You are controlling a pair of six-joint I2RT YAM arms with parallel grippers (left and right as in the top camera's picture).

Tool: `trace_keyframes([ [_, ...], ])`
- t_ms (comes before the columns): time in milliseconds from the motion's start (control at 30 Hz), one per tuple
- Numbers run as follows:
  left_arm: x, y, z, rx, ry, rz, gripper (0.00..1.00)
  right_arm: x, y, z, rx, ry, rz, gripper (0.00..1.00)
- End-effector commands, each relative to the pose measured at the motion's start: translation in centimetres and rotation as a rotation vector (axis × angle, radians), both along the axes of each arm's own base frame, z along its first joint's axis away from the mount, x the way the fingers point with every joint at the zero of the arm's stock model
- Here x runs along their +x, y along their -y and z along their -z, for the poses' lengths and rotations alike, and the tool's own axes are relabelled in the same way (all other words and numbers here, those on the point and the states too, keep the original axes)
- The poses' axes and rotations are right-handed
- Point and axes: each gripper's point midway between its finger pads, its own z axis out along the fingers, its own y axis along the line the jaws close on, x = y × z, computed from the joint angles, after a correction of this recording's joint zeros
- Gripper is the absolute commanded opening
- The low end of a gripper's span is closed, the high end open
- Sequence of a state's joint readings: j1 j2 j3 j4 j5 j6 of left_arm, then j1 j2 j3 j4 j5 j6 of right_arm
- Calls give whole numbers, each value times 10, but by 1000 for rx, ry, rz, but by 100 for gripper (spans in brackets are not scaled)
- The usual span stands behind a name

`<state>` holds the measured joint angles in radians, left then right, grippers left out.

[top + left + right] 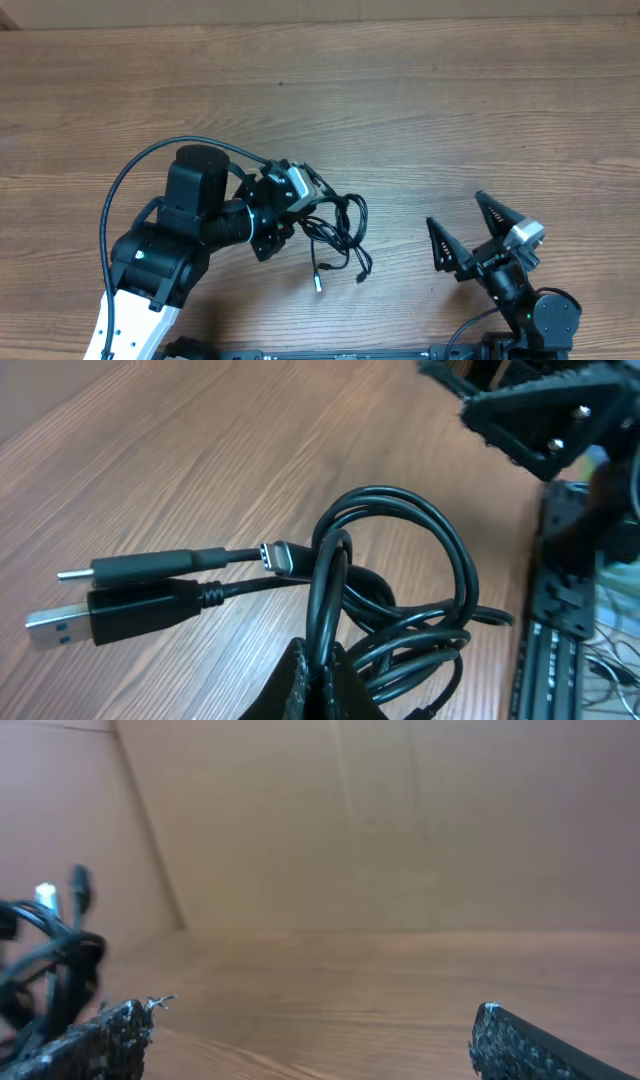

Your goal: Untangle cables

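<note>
The cables [340, 235] are thin black cords looped in a tangle at the table's middle front, with plug ends hanging toward the front. My left gripper [303, 222] is shut on one strand at the tangle's left side. In the left wrist view, the gripper [325, 682] pinches a loop of the cables [400, 560]. A blue-tipped USB plug [60, 625], a thin black plug [130, 568] and a silvery plug [280, 555] lie to the left. My right gripper [465, 228] stands open to the right, apart from the cables [50, 960]. Nothing lies between its fingers [530, 1045].
The wooden table [420, 100] stretches bare behind both arms. The left arm's thick black wire [130, 175] arcs over its base. A dark rail [330, 353] runs along the table's front edge between the two arm bases.
</note>
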<state>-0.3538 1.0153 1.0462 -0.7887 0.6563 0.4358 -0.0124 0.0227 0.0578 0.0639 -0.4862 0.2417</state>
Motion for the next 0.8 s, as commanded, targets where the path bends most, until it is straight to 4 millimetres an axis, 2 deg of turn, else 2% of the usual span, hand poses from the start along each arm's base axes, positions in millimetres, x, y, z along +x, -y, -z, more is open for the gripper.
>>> trace_keyframes([
  [0,-22,16,-26,-92,93,185,4,-14,-11,-38,23,-16,-79,100],
  [167,-21,20,-33,-115,135,208,4,-11,-17,-54,-19,-99,-118,100],
  [367,-32,32,-65,-266,163,310,4,4,-22,-61,-11,-266,-160,100],
  [567,-26,29,-80,-334,144,289,4,4,-46,-67,-1,-322,-353,100],
  [767,-41,18,-100,-454,120,394,4,4,-52,-72,-3,-298,-404,100],
])
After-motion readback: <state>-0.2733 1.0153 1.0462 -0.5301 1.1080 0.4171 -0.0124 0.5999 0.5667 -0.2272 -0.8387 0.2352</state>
